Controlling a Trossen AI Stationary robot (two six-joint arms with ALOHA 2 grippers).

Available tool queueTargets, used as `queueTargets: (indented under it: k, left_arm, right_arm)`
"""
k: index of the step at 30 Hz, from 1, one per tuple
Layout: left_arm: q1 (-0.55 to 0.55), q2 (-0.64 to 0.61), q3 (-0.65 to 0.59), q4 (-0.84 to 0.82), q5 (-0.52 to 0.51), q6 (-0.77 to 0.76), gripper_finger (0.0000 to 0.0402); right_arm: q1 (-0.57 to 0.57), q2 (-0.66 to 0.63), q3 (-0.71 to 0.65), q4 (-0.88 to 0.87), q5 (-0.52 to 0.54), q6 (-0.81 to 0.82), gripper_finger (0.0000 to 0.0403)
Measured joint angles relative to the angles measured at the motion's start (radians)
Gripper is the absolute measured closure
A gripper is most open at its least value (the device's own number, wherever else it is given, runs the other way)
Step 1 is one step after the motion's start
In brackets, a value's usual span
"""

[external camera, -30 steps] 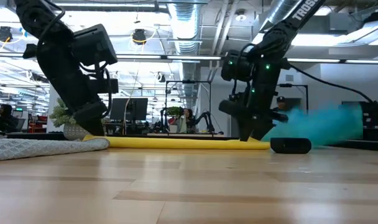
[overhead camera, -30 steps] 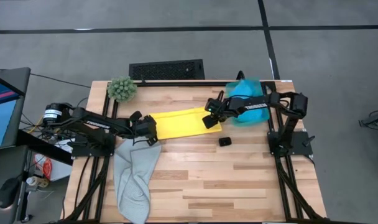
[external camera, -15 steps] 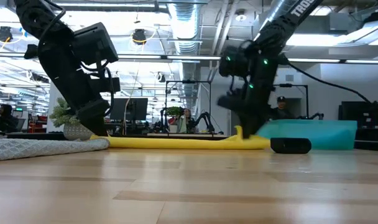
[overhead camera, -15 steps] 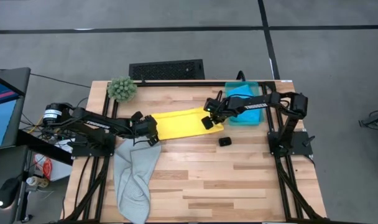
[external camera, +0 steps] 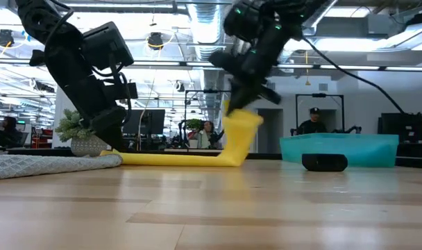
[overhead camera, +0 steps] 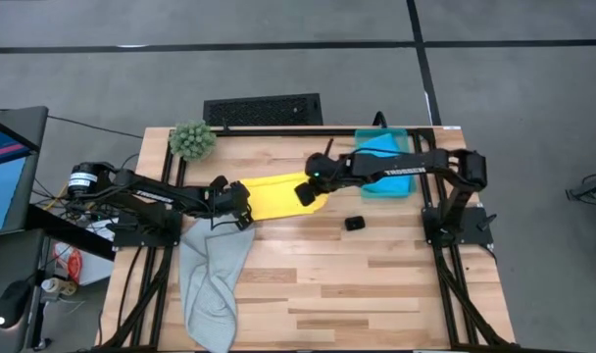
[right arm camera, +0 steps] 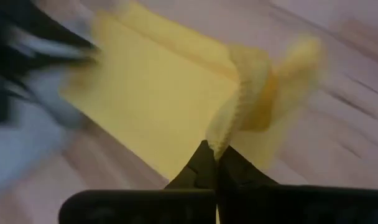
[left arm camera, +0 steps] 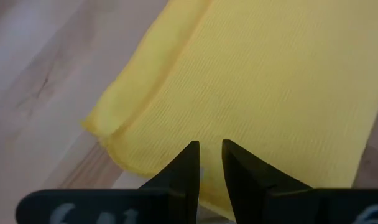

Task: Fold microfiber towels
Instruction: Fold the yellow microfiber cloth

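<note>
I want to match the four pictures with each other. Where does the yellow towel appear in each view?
High view: yellow towel at table centre, between both grippers.
Low view: flat strip, one end lifted by the right gripper.
Left wrist view: fills the picture, beyond the left gripper.
Right wrist view: flat sheet with pinched edge.
Shared landmark: the end at the left gripper.

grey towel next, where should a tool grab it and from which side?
Take the pale grey towel at its upper end beside the left tool, coming straight down from above. It lies flat there, while its lower part hangs over the table's front edge.
</note>
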Motion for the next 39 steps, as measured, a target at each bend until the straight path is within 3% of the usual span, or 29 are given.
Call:
queueTargets:
  k: [12, 25, 39]
  left_arm:
    - [-0.003, -0.008, 0.005, -0.031, 0.068, -0.007, 0.034]
    - [-0.003, -0.022, 0.005, -0.083, 0.075, -0.019, 0.034]
    - [-0.003, -0.036, 0.005, -0.098, 0.084, -0.024, 0.034]
  right_arm:
    - [0.035, 0.196, 0.239, 0.053, -0.002, -0.001, 0.0391]
    - [0.066, 0.413, 0.498, 0.098, -0.038, -0.017, 0.0388]
    - [0.072, 0.467, 0.52, 0.182, -0.055, -0.018, 0.0375]
